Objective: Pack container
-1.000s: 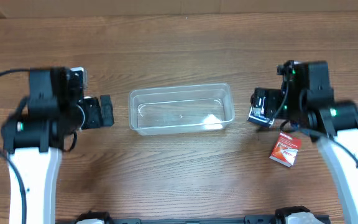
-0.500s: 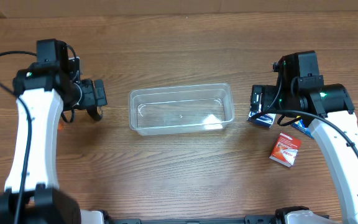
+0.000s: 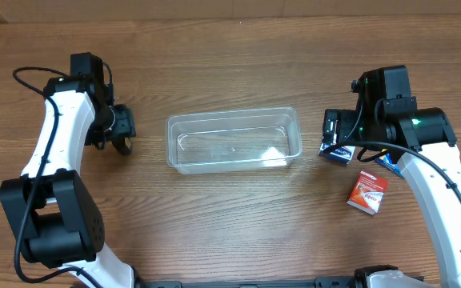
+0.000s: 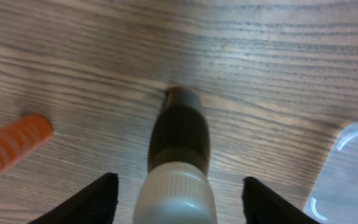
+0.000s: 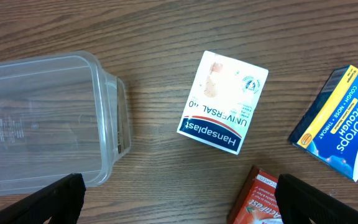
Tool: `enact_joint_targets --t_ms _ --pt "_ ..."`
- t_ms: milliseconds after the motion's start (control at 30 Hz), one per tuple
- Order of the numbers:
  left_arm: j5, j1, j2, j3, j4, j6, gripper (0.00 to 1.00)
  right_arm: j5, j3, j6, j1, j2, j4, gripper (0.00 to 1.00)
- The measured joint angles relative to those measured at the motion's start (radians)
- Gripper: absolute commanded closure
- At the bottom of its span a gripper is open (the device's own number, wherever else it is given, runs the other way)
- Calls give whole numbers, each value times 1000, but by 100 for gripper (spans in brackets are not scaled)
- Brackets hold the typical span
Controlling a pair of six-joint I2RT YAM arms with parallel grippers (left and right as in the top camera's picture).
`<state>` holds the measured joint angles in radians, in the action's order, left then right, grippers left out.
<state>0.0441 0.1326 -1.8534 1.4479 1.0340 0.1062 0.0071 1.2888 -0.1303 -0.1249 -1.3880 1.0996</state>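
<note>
The clear plastic container [image 3: 233, 140] stands empty at the table's middle; its corner shows in the left wrist view [image 4: 350, 171] and its end in the right wrist view [image 5: 36, 124]. My left gripper [image 3: 121, 132] is open left of the container. In its wrist view the left gripper [image 4: 179, 202] has one finger on each side of a dark bottle with a white cap [image 4: 179, 149] standing on the table, with gaps on both sides. My right gripper [image 3: 331, 134] is open and empty above the table right of the container, as its wrist view [image 5: 179, 205] shows.
A white Hansaplast box [image 5: 222, 102], a blue-and-yellow VapoDrops box [image 5: 340, 124] and a red box [image 5: 260, 202] lie right of the container; the red box also shows from overhead [image 3: 367, 192]. An orange ribbed object [image 4: 11, 146] lies left of the bottle.
My left arm has lowered its gripper toward the table, left of the container. My right arm shifted slightly a second ago and has since stayed still.
</note>
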Motion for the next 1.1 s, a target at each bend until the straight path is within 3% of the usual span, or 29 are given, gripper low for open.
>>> enact_joint_targets --t_ms 233,333,433,533,700,867,1100 --pt "21 0 0 0 -25 -2 57 0 0 0 0 0 1 0" --pt "21 0 0 0 -25 0 72 0 0 0 0 0 0 0" --pt "21 0 0 0 -25 -2 80 0 0 0 0 0 1 0" --pt "21 0 0 1 -24 -1 96 0 0 0 0 0 1 0" --pt "17 0 0 9 10 8 96 0 0 0 0 0 1 0" --pt "-37 -26 8 156 187 34 96 0 1 0 0 0 1 0" --pt "-60 -269 260 331 284 103 96 0 1 0 0 -1 1 0"
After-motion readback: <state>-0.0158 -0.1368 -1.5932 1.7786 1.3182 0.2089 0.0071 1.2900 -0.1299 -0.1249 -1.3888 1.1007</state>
